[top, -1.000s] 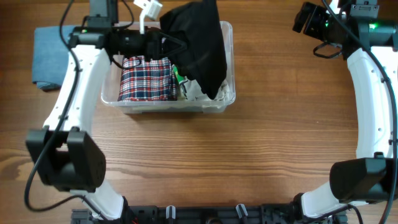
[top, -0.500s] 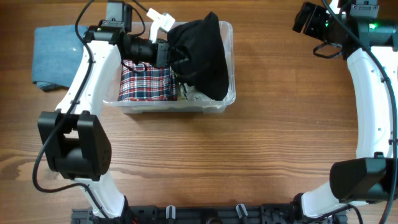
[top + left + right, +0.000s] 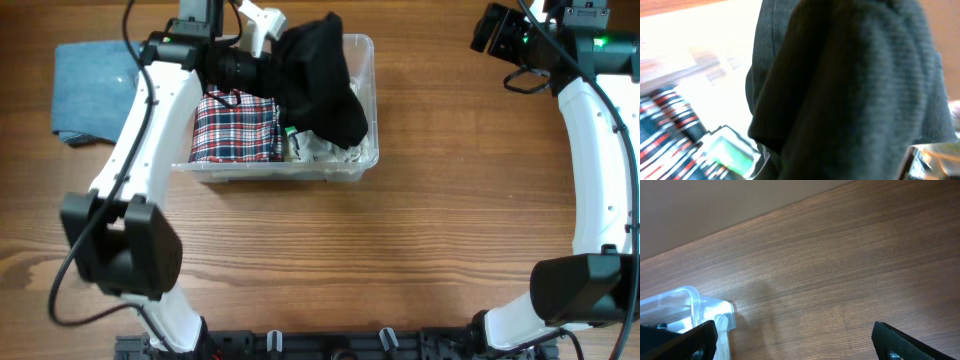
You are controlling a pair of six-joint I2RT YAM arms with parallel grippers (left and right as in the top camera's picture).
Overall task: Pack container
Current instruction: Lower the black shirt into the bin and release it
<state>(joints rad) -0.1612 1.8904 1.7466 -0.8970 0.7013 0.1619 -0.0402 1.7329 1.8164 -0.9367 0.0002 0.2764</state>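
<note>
The container sits at the upper centre-left of the overhead frame, on the wooden table. Over the last second the black garment has drawn in. It was spread wide, with its tip past the top edge of the frame. Now it hangs bunched over the container's right half, and more of the lower right corner shows. The left gripper has lowered toward the table. Its fingers are pinched almost fully together on the garment, which fills the left wrist view. I judge the garment is being gathered to go down inside and is not yet released.

The container holds 3 other things:
- A folded plaid cloth fills the left half.
- A small green-and-white item lies beside the plaid cloth.
- A pale crumpled item lies in the lower right corner.

A folded blue cloth waits on the table at upper left. The right gripper hovers at upper right, spread wide and holding nothing.
</note>
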